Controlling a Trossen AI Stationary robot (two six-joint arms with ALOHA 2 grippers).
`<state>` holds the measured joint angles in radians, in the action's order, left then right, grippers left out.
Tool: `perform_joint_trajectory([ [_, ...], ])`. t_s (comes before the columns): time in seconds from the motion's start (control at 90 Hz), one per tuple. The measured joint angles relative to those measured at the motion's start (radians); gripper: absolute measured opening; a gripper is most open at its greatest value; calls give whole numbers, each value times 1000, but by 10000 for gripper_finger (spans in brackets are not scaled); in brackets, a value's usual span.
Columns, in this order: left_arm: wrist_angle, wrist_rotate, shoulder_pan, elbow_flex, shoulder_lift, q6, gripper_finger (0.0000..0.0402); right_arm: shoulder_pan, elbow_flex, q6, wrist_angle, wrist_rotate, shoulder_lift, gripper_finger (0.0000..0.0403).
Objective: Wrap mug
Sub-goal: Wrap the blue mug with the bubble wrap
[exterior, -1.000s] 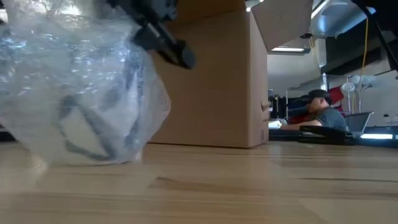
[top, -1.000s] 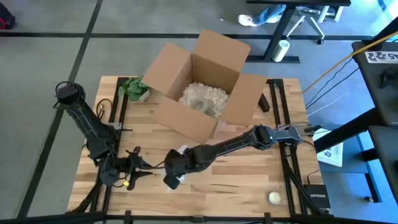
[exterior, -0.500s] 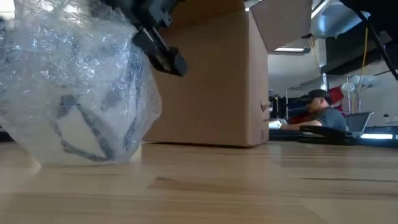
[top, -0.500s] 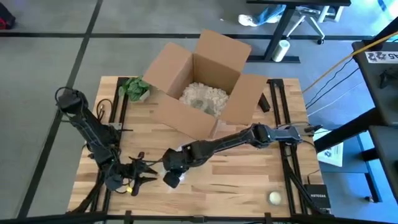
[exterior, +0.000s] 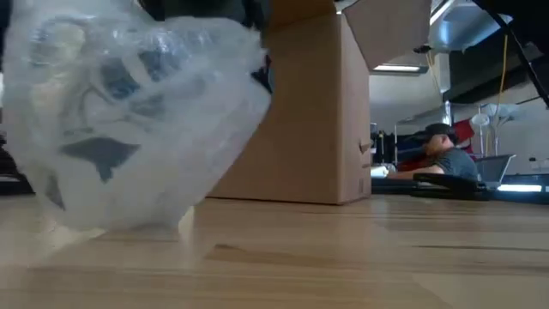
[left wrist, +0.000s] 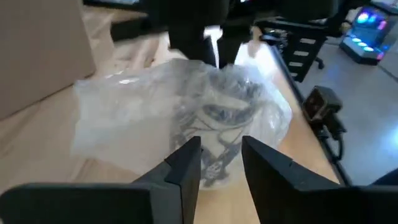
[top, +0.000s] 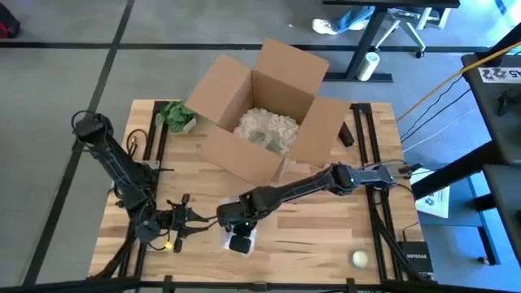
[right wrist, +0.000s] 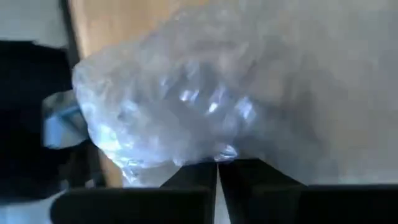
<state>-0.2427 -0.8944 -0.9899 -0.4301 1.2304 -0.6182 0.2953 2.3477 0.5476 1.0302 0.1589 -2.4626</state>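
**Bubble-wrapped mug in the right gripper**

I saw the bubble-wrapped mug [top: 241,238] at the table's [top: 317,252] near edge, the right gripper [top: 230,221] pinched together on its wrap. Just left, the left gripper [top: 193,221] pointed at it, fingers apart. Farther off stood the open cardboard box [top: 262,110].

Overall light: even and bright from overhead; the worktop [top: 309,236] shows only soft, short shadows.
Glare: small white highlights scatter over the bubble wrap [right wrist: 180,99], and a ceiling lamp [exterior: 467,26] burns bright in the low view.
Blur: the wrapped bundle [exterior: 129,120] is smeared and out of focus in the low view.
Right wrist view: soft throughout, almost filled by the wrap.
Colour: blue light glows beyond the table [left wrist: 373,28].
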Motion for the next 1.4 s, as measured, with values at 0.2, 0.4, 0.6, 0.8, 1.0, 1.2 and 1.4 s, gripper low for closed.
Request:
perform_joint_trajectory([
  [0.2, 61, 96, 34, 0, 2, -86, 100, -2, 4, -2, -40, -27, 21, 0],
  [0.4, 166, 201, 59, 0, 2, -188, 100, -1, 4, -3, -87, -29, 21, 0],
  [0.6, 182, 212, 62, 0, 10, -193, 100, -1, 5, -4, -128, -28, 21, 0],
  [0.8, 160, 266, 93, 0, 113, -234, 100, -1, 5, -3, -157, -28, 21, 0],
  [1.0, -41, 290, 133, 0, 231, -154, 100, -1, 7, -3, -139, -36, 22, 0],
  [1.2, -238, 353, 194, 0, 332, -66, 100, 0, 7, 2, -86, -37, 23, 0],
  [1.4, -407, 399, 261, 1, 400, 25, 100, 7, 7, 5, -20, -46, 24, 0],
])
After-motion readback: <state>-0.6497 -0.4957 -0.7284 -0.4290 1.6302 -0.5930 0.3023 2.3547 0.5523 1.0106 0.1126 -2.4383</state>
